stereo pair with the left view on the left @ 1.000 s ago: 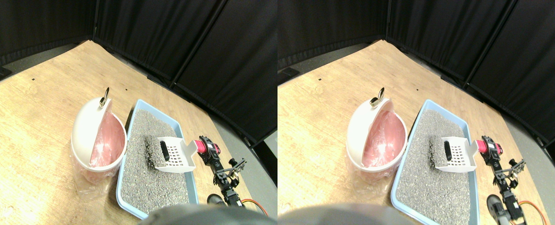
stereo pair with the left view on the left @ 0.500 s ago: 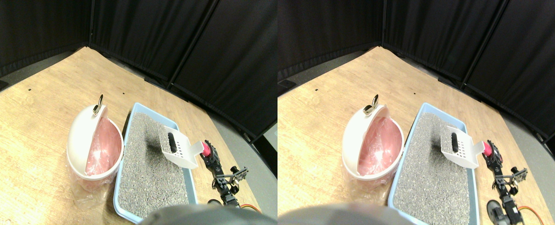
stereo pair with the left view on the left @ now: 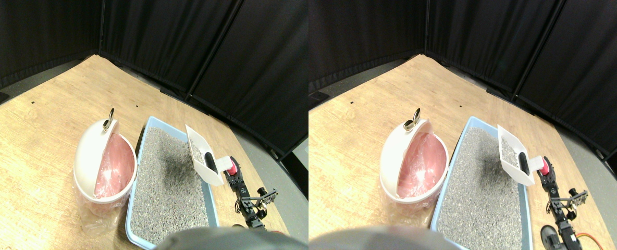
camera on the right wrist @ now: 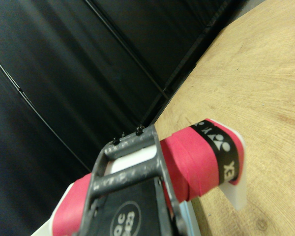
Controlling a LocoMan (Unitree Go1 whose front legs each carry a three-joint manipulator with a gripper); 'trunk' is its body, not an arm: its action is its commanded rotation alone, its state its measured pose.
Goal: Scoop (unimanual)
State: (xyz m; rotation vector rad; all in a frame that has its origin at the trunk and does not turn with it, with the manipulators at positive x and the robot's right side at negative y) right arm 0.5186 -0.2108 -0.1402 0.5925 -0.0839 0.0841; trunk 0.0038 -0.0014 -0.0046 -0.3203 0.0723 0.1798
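1. Currently, the white slotted plastic scoop (stereo pair with the left view on the left: 202, 155) hangs tilted at centre right of the stereo view, above the pale blue litter tray (stereo pair with the left view on the left: 137, 207), carrying a dark lump (stereo pair with the left view on the left: 210, 163).
2. The right gripper (stereo pair with the left view on the left: 234, 172) clamps the red-wrapped handle (camera on the right wrist: 196, 157) (stiff, grippy tape).
3. Load appears light and loose; keep the grasp on the handle.

**Clearance over tray and bin**

Scoop (stereo pair with the left view on the left: 202, 156) raised, tilted above right rim of litter tray (stereo pair with the left view on the left: 139, 172); litter bed beneath it open. Bin (stereo pair with the left view on the left: 100, 161) touches tray's left side, its upright lid (stereo pair with the left view on the left: 87, 151) screening the far-left approach. Black curtains (stereo pair with the left view on the left: 183, 41) wall the wooden surface (stereo pair with the left view on the left: 27, 130) behind.
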